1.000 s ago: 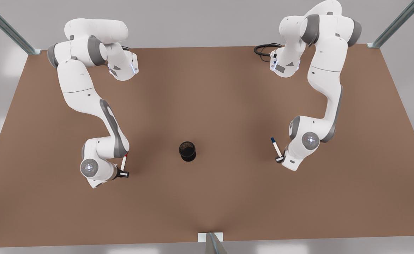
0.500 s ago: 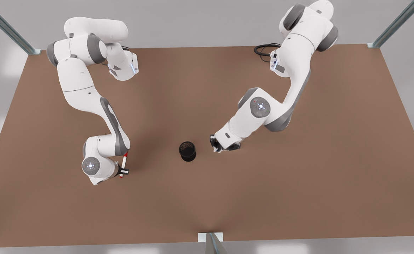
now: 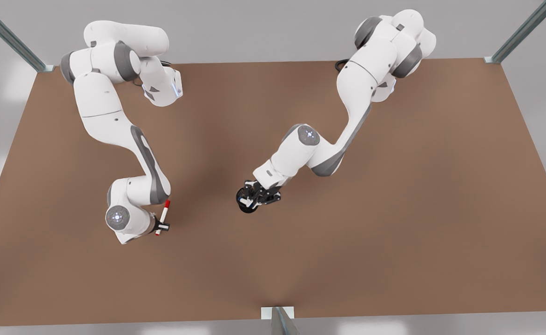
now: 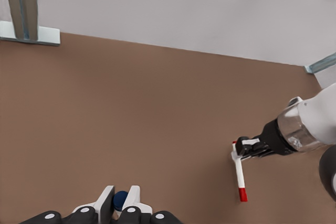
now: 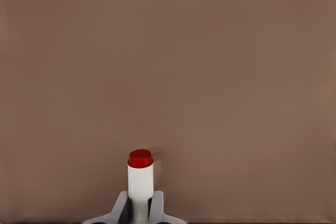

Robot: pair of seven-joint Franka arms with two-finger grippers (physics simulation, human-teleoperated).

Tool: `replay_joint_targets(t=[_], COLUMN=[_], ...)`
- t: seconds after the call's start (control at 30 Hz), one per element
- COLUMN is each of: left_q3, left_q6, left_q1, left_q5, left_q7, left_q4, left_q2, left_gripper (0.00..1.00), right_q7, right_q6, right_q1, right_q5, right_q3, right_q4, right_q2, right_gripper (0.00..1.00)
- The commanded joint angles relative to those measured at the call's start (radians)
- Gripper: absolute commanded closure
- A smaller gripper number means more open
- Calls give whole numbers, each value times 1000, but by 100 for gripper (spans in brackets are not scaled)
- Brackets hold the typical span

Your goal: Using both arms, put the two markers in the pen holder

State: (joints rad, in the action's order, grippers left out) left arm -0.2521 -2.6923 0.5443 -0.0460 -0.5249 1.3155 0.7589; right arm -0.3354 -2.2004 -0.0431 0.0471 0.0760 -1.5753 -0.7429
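A brown table carries everything. The left arm reaches in from the front view's right, and its left gripper hangs right over the pen holder, a small black mesh cup near the table's middle, fingers clamped on the blue-capped marker. Well apart, toward the front view's left, the right arm bends down to the right gripper, which pinches the red-capped marker by its white barrel; whether that marker touches the table I cannot tell.
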Motion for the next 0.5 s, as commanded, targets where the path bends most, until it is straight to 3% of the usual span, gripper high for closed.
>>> replay_joint_targets(t=[0.0,0.4,0.43,0.47], left_q3=[1,10,11,11], left_q6=[-64,-64,-64,-64], left_q1=[-1,-4,-1,-1], left_q5=[-5,-5,-3,55], left_q7=[-40,3,5,0], left_q4=[16,113,119,123], left_q2=[0,-23,-23,-20], left_gripper=[79,79,70,43], right_q7=[-13,-13,-14,-14], right_q6=[30,13,4,-27], right_q1=[-1,-6,-7,-6], right_q5=[4,7,7,7], right_q3=[4,166,168,185], right_q4=[1,40,40,34], right_q2=[31,274,283,295], right_gripper=[71,70,70,70])
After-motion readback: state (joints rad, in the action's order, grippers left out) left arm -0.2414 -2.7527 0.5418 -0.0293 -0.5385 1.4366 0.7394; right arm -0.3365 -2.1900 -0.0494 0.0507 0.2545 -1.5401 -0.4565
